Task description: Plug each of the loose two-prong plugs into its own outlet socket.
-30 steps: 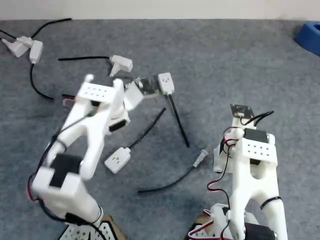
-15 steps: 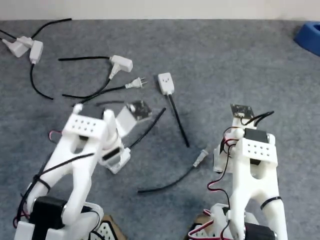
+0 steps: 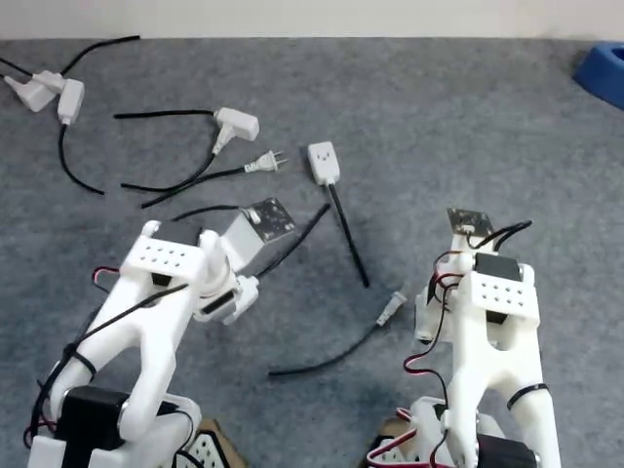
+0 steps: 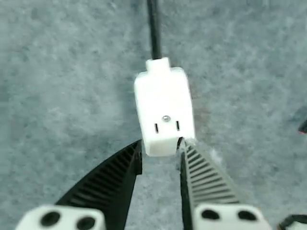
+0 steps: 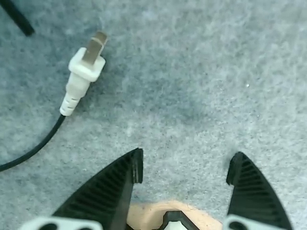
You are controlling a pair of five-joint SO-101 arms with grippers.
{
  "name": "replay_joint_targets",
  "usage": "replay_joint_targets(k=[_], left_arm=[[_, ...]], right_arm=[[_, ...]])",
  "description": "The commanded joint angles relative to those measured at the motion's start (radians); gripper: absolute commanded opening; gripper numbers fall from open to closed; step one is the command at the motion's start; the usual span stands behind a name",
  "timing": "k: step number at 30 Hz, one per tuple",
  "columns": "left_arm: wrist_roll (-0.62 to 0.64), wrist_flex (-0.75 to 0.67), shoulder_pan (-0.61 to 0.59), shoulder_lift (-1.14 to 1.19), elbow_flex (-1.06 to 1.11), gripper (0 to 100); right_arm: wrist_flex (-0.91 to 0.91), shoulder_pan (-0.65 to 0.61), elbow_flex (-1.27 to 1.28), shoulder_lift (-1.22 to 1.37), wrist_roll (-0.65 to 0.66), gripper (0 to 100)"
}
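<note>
In the left wrist view a white outlet socket point(image 4: 163, 105) with a black cord point(image 4: 153, 28) lies on the grey carpet. My left gripper point(image 4: 160, 143) is part open at its near end, and its two slots face the camera. In the high view that socket point(image 3: 247, 290) peeks out under the left arm. My right gripper point(image 5: 184, 167) hangs open over bare carpet, with a loose two-prong plug point(image 5: 84, 67) a short way off; the same plug point(image 3: 390, 309) lies left of the right arm. Another loose plug point(image 3: 263, 163) lies beside a second socket point(image 3: 323, 161).
An angled white plug point(image 3: 237, 124) lies farther back. A joined white plug and socket point(image 3: 47, 92) sit at the far left corner. Black cords cross the carpet between the arms. A blue object point(image 3: 603, 70) sits at the far right edge.
The left arm has pulled back from the far plug and come down onto the near socket. The socket and its cord have shifted slightly. The right arm has kept still.
</note>
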Motion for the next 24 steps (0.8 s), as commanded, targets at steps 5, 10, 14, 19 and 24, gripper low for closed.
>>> replay_joint_targets(k=[5,10,14,19,24], left_arm=[[-0.055,0.064,-0.097,-0.022,-0.153,13],[-0.049,0.068,-0.091,-0.021,-0.165,13],[-0.049,0.068,-0.091,-0.019,-0.160,13],[-0.049,0.008,-0.090,-0.019,-0.070,13],[-0.048,-0.081,-0.090,-0.019,0.021,13]], right_arm=[[0.007,-0.007,-0.005,-0.030,-0.003,28.1],[0.007,-0.007,-0.005,-0.030,-0.003,28.1],[0.007,-0.007,-0.005,-0.030,-0.003,28.1],[0.007,-0.007,-0.005,-0.030,-0.003,28.1],[0.007,-0.007,-0.005,-0.030,-0.003,28.1]])
